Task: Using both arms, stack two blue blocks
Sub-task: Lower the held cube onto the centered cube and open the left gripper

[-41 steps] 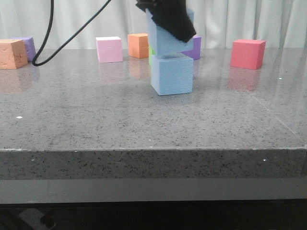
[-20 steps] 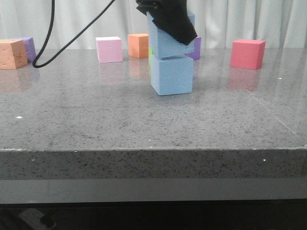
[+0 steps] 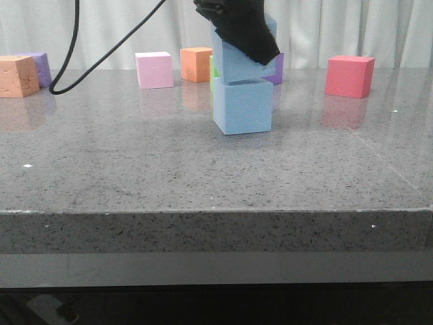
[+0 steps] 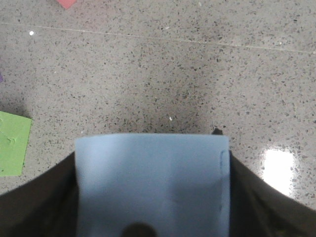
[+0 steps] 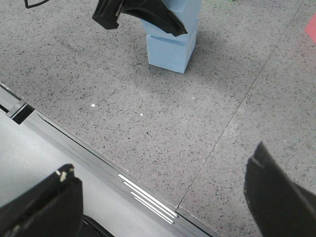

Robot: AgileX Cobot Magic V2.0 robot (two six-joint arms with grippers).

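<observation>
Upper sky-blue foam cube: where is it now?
Front view, table centre: the upper sky-blue foam cube sits on the lower sky-blue foam cube, gripped by the left claw.

setting: lab test bench | evidence: speckled grey stone table (image 3: 135, 176); pale curtain (image 3: 352, 27); scattered coloured foam cubes (image 3: 154, 70)

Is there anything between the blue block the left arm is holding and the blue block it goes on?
Nothing visible. The held blue block, clamped in the left gripper, sits directly over the lower blue block, with no other object between them; the green cube stands behind.
</observation>
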